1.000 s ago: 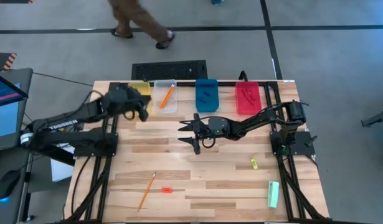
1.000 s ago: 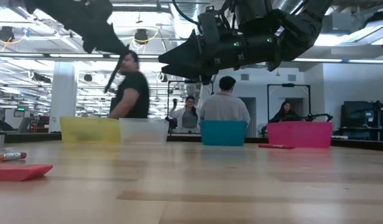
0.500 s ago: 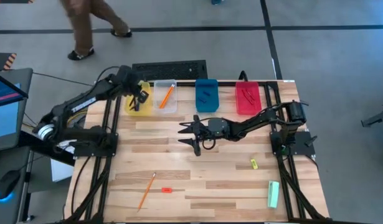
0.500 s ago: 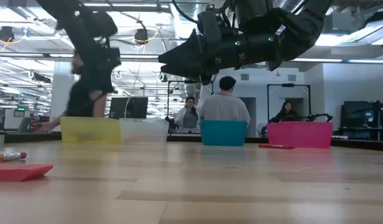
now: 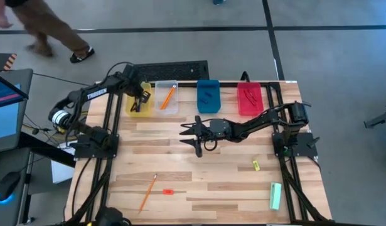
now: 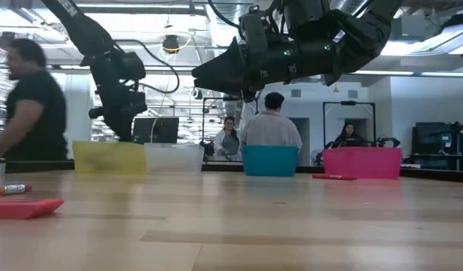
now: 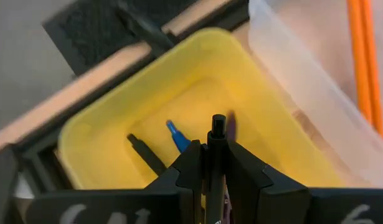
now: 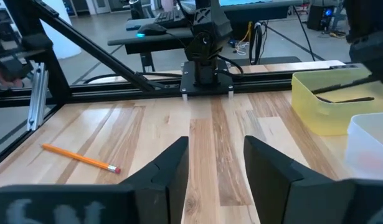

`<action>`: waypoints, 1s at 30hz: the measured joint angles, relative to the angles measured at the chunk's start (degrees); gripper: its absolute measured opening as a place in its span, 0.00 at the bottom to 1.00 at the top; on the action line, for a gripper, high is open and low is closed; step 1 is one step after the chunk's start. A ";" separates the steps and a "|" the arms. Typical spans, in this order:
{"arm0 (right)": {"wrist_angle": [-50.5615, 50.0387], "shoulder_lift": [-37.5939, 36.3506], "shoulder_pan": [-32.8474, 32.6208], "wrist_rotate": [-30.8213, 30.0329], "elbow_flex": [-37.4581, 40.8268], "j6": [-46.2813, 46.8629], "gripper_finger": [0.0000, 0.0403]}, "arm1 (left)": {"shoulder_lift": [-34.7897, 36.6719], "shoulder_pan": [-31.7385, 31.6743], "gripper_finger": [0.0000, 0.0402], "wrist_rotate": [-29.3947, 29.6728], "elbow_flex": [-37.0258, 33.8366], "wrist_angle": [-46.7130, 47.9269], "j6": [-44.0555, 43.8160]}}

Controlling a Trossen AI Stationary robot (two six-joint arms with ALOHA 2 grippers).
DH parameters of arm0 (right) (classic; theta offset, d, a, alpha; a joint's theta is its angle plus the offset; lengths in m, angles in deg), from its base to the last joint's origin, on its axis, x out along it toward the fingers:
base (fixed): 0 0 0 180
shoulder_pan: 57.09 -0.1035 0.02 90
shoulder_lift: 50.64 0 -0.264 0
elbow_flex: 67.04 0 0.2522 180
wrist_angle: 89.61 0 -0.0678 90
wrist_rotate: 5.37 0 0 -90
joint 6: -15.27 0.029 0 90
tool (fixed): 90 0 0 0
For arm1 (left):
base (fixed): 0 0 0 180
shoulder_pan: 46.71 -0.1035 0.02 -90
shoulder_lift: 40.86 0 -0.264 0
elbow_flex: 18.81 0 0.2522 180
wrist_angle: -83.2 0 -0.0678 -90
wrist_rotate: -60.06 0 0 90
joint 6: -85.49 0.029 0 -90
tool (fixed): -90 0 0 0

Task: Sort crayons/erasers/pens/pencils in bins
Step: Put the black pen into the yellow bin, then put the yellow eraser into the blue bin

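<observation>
High view. Wooden table (image 5: 199, 188); four bins along the far edge: yellow bin (image 5: 140, 100), clear bin (image 5: 167, 98) holding orange pencils (image 5: 168, 95), blue bin (image 5: 208, 96), red bin (image 5: 249, 98). Left gripper (image 5: 142, 97) poised over the yellow bin. Right gripper (image 5: 187, 134) at mid-table, fingers spread. Loose on the near boards: one long orange pencil (image 5: 147, 192), a small red-orange eraser (image 5: 168, 191), a yellow eraser (image 5: 256, 165), a pale green bar (image 5: 275, 196).

Low view. Left gripper just above the yellow bin; right gripper well clear of the tabletop.

Left wrist view. Fingers closed on a slim black pen (image 7: 215, 155), upright between them; blue and black pens lie in the yellow bin beneath.

Right wrist view. Jaws apart, nothing between them.
</observation>
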State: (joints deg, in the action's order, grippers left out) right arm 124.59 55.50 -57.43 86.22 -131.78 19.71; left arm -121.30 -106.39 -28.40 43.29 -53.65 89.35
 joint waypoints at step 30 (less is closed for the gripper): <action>-1.96 0.00 -0.04 -0.02 0.00 -3.64 0.21 | 15.06 4.88 0.19 10.44 -0.27 -1.25 2.61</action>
State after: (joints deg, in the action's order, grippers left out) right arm 122.63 55.50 -57.47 86.20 -131.78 16.07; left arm -106.24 -101.51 -17.96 43.02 -54.90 91.96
